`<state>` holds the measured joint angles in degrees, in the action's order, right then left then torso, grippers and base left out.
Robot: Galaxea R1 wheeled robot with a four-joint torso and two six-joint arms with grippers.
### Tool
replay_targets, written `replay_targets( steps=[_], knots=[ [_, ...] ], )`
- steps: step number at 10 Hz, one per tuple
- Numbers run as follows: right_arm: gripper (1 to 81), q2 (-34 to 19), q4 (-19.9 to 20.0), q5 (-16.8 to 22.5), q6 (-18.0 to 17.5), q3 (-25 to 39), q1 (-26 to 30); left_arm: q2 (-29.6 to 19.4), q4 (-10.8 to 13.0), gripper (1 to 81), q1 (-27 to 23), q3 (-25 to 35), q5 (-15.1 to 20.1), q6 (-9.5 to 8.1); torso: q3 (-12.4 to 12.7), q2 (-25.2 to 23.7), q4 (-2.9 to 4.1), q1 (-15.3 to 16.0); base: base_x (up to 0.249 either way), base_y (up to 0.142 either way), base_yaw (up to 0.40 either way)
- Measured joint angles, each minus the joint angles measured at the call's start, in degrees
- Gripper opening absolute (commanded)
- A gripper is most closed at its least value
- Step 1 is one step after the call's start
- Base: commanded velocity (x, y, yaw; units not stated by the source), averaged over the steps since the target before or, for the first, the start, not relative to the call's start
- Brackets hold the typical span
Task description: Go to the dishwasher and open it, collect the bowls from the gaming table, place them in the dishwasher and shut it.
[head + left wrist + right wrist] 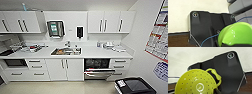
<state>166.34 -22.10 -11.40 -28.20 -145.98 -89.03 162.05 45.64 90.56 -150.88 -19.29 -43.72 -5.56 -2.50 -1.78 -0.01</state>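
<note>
Ahead in the head view, the dishwasher (pixel 99 71) sits under the white counter, right of the sink. Its steel door is tipped down and the dark inside shows above it. A lime green bowl (pixel 236 33) sits close against my dark base in the left wrist view, with my left gripper (pixel 228 45) shut on its rim. In the right wrist view a yellow-green bowl (pixel 196 82) with small holes and a loop handle is gripped by my right gripper (pixel 217 91). The gaming table is out of view.
A white counter (pixel 100 53) with a sink (pixel 66 51) runs along the wall, with white cabinets above and below. A black bin (pixel 135 86) stands at the lower right, close to the dishwasher door. A poster-covered wall (pixel 157 40) closes the right side. Pale floor (pixel 55 87) lies in front.
</note>
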Motion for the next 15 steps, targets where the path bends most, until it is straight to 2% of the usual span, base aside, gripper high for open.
replay_targets(
  steps=[15],
  knots=[
    [1.0, -0.1, 0.0, 0.0, 0.0, 0.0, 0.0, 0.0, 0.0, 1.0, 0.1, 0.0, 0.0, 0.00, 0.0, 0.0, 0.00, 0.0, 0.105, 0.000, 0.000]
  ],
)
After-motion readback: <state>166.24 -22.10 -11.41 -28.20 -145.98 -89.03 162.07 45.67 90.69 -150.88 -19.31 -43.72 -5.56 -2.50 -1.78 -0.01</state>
